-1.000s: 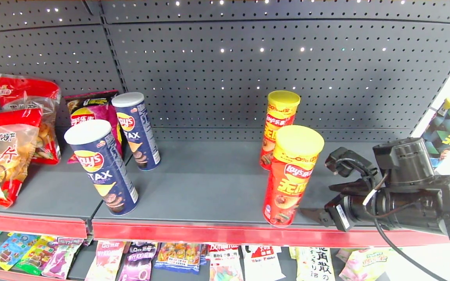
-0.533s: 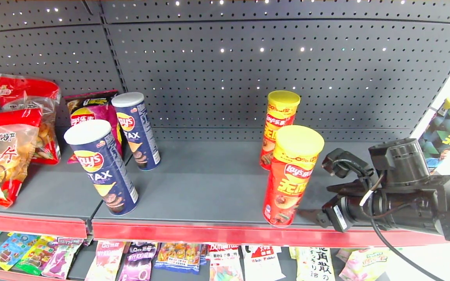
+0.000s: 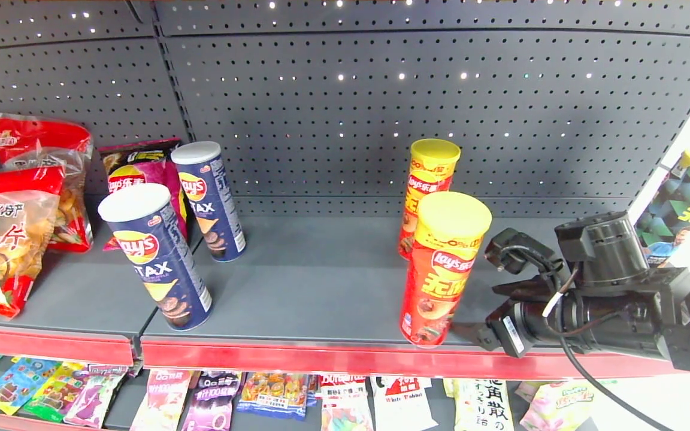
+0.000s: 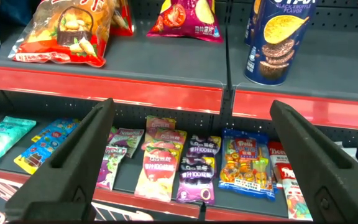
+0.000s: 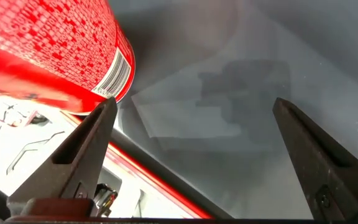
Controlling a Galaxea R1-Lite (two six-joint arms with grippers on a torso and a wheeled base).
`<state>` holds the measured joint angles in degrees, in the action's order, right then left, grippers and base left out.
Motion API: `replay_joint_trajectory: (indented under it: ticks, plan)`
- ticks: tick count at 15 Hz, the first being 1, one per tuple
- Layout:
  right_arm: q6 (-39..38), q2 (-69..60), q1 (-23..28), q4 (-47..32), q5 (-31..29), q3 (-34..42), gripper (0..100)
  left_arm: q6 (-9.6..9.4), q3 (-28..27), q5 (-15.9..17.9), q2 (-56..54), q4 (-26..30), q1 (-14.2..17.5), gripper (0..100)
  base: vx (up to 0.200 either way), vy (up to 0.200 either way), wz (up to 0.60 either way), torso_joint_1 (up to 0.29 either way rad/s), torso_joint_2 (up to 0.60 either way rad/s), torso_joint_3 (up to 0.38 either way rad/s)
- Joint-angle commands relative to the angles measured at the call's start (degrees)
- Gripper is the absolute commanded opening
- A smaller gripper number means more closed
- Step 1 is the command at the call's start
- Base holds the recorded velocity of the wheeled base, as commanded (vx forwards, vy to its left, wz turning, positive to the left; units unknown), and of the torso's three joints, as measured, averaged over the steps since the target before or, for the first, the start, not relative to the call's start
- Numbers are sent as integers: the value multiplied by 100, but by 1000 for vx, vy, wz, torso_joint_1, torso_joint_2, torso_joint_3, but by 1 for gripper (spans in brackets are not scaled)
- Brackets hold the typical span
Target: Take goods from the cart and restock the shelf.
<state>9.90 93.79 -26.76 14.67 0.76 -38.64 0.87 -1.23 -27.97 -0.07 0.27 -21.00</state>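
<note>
A red chip can with a yellow lid (image 3: 444,269) stands near the front edge of the grey shelf (image 3: 321,281). A second can of the same kind (image 3: 429,191) stands upright behind it. My right gripper (image 3: 480,308) is open just right of the front can, low over the shelf. In the right wrist view its one fingertip (image 5: 104,109) touches the can's base (image 5: 55,50). The right gripper (image 5: 196,101) holds nothing. My left gripper (image 4: 192,104) is open and holds nothing, in front of the shelf's red lip (image 4: 135,93).
Two blue chip cans (image 3: 156,257) (image 3: 208,200), a purple chip bag (image 3: 141,173) and red snack bags (image 3: 6,239) fill the shelf's left part. Bare shelf lies between the blue and red cans. Candy packets (image 3: 273,395) lie on the lower shelf. Another can (image 3: 689,191) shows past the shelf's right end.
My right gripper has moved left along the shelf front against the front red can. The can has shifted slightly left.
</note>
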Motion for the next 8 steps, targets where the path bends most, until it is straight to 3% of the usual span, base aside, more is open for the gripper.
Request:
replay_joint_trajectory:
  ticks: [1, 8]
  plan:
    - [3, 16, -5, 1, 4, -12, 100, 1, 0, -7, 7, 0, 0, 100, 0, 0, 0, 0, 0, 0]
    - [3, 78, -84, 1, 4, -91, 100, 10, 0, -7, 7, 0, 0, 100, 0, 0, 0, 0, 0, 0]
